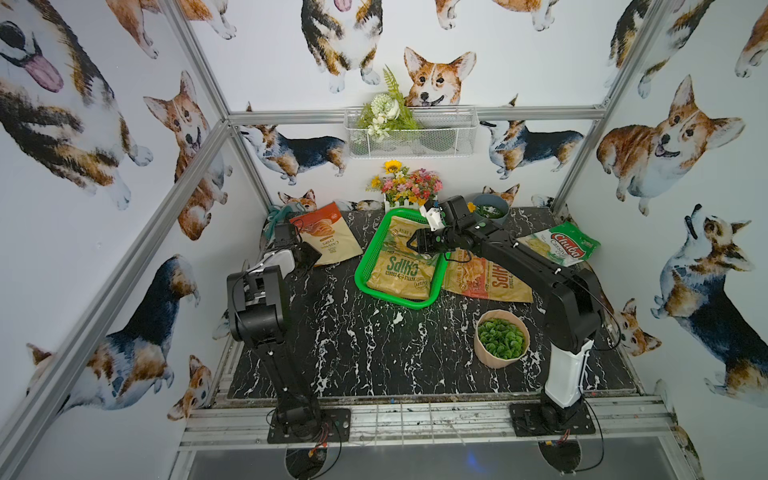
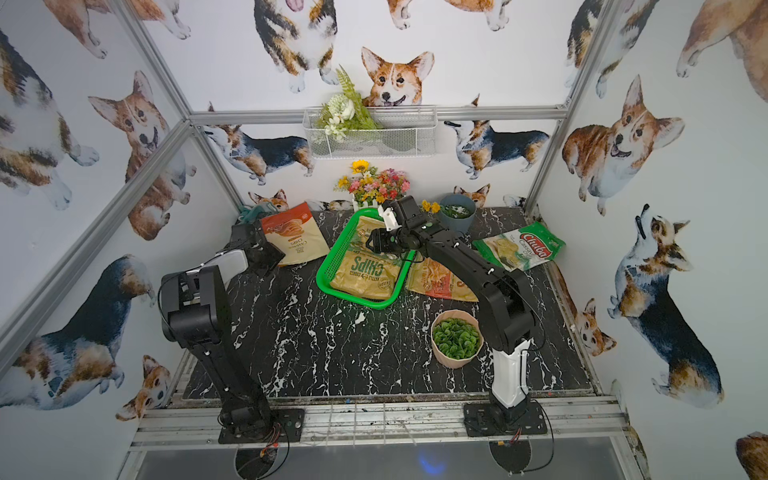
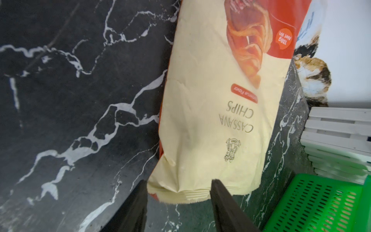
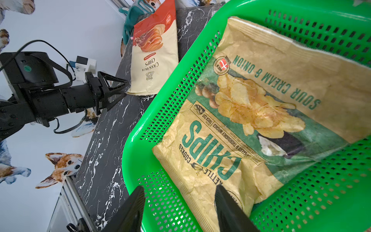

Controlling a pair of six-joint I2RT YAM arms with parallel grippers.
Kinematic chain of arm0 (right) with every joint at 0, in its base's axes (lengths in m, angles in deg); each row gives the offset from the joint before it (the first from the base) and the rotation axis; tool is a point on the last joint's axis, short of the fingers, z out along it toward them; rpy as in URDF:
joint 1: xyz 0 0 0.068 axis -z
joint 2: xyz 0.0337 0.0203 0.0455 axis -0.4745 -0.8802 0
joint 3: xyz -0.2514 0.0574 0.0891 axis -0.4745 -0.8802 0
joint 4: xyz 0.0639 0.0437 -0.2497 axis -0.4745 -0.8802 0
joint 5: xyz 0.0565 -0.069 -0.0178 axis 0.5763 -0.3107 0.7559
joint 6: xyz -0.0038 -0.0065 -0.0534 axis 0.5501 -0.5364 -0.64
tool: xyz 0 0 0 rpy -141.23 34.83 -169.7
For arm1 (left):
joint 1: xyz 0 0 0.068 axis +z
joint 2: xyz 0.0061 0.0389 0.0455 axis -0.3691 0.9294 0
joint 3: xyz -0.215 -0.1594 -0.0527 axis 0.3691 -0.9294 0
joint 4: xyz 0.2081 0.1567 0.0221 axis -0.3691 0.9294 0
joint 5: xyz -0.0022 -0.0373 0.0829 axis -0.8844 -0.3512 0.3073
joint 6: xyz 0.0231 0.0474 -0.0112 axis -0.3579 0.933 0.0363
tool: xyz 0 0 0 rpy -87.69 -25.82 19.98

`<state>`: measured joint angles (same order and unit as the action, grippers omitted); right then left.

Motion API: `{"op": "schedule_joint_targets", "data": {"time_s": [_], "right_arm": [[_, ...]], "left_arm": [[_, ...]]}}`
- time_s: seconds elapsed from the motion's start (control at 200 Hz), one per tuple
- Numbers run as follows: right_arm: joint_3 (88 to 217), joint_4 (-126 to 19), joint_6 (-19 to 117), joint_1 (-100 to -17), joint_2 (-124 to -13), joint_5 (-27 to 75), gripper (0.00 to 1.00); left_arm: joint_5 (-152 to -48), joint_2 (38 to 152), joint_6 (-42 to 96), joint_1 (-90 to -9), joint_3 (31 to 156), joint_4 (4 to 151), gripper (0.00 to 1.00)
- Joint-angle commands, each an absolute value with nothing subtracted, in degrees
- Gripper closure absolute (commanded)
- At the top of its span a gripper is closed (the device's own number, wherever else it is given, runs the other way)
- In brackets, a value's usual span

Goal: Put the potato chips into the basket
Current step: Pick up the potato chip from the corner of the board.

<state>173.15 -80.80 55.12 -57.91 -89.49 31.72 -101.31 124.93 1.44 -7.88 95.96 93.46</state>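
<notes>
The basket (image 4: pixel 132 170) is glossy green perforated plastic; inside it, the sour cream chips bag (image 4: pixel 261 112) looks crinkled, matt, papery. The desk (image 3: pixel 60 100) shows smooth black marbling.

In both top views the right arm (image 1: pixel 519 255) covers the far part of the tan-and-red bag (image 1: pixel 486 282). That bag's left edge meets the basket (image 1: pixel 360 279) rim, and whether it runs underneath cannot be told. The right gripper (image 1: pixel 410 244) hides part of the far half of the yellow bag (image 1: pixel 399 272). The left gripper (image 1: pixel 313 255) masks the cream bag's (image 1: pixel 332 239) near corner. In the left wrist view only the tips of the fingers (image 3: pixel 220 200) show, the cream bag's red end is cut off, and the white fence (image 3: pixel 337 140) is smeared. The teal thing (image 1: pixel 277 212) at the bench's far left corner is too hidden to name.
</notes>
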Motion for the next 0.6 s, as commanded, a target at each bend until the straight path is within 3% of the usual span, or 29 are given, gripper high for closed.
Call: {"op": "schedule_joint_targets", "data": {"time_s": [0.0, 0.085, 0.33, 0.596], "right_arm": [[172.49, -78.85, 54.14, -57.90, -89.38, 32.14, 0.41], [172.28, -78.83, 54.23, -57.88, -89.51, 32.38, 0.41], [171.75, -78.93, 54.20, -57.88, -89.45, 32.64, 0.41], [172.88, -79.61, 54.13, -57.89, -90.51, 32.77, 0.41]], "left_arm": [[-102.22, 125.77, 2.00, -7.88, 96.63, 92.40, 0.46], [-101.90, 126.47, 2.00, -7.95, 96.90, 93.37, 0.41], [-98.20, 126.89, 2.35, -7.86, 96.42, 93.18, 0.38], [-103.71, 131.57, 2.69, -8.04, 100.23, 92.46, 0.50]]}}
